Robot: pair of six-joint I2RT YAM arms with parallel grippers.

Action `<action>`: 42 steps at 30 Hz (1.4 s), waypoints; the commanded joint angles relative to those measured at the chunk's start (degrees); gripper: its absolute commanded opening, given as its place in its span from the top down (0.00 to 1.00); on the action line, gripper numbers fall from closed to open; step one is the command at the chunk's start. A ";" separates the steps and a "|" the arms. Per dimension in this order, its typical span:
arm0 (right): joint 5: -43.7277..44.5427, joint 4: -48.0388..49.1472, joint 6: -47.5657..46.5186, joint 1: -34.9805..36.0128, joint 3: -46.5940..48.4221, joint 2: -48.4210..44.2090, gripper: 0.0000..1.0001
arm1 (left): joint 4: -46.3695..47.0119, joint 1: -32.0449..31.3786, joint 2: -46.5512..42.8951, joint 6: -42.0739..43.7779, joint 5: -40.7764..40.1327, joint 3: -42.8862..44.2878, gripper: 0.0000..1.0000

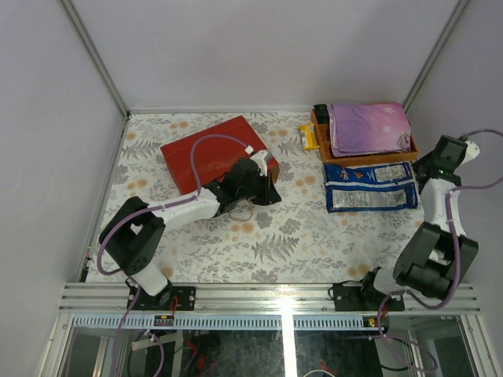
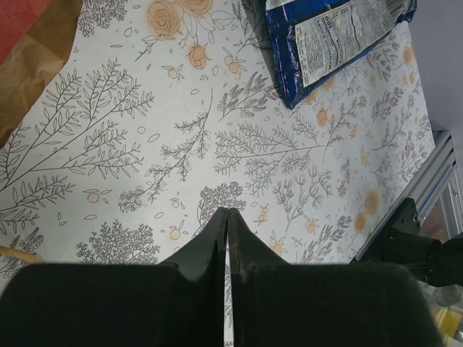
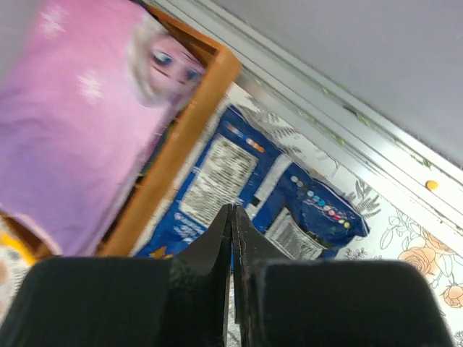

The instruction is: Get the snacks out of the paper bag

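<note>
The bag (image 1: 206, 153) lies flat on the left half of the table (image 1: 314, 236), red face up and turned at an angle. Its far corner comes close to the back edge. The left wrist view shows the brown inner side at its mouth. One blue-and-white pack lies outside it, right of centre, just in front of the tray (image 1: 369, 158). A yellow packet (image 1: 309, 137) and a dark packet (image 1: 321, 113) sit at the tray's left end. A purple cloth (image 1: 368, 128) fills the tray.

The left arm reaches forward and to the right, placing the left gripper (image 2: 226, 213) at the bag's near right corner. The fingers are pressed together with nothing between them — clenched, empty. The right arm stands folded at the right edge. The right gripper (image 3: 232, 211) points toward the tray and pack, fingers likewise clenched on nothing.

Walls close the table on the left, back and right. Bare floral surface lies between bag and pack and runs forward to the near rail (image 1: 275, 297).
</note>
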 commanded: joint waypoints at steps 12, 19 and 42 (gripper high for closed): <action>6.61 0.81 3.76 0.16 -4.32 19.69 1.00 | -5.02 -0.26 0.14 2.08 -0.51 4.15 1.00; 9.82 -3.31 2.68 0.23 -0.57 10.27 1.00 | -6.83 -0.27 0.24 2.45 -1.08 5.13 1.00; 7.24 -1.41 1.52 0.25 -3.00 11.92 0.98 | -28.28 4.27 -20.47 9.00 -12.18 9.01 0.84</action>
